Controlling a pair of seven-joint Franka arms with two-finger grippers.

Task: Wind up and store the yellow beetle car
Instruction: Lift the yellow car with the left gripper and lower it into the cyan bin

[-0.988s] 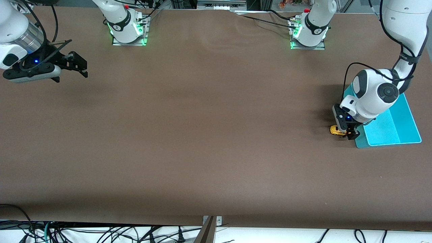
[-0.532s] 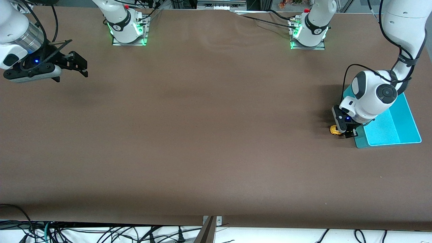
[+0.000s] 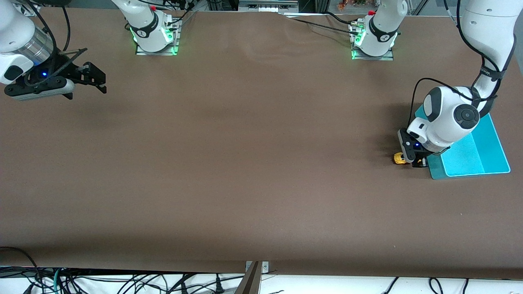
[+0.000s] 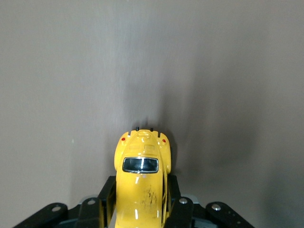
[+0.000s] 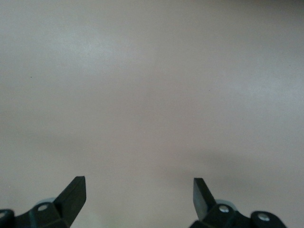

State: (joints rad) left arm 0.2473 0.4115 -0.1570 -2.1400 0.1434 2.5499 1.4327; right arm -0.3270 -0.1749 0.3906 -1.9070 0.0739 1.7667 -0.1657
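Dragged away from the teal tray (image 3: 496, 157), the yellow beetle car (image 3: 398, 158) sits on the surface, clamped in my left gripper (image 3: 413, 160); a tilt could slip it. My right gripper (image 3: 88, 79) waits, spread apart.

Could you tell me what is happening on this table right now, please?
The left claw is shut on the tiny yellow beetle car, low on the brown table beside the turquoise tray at the left arm's end. The right claw waits open over the table's right-arm end.
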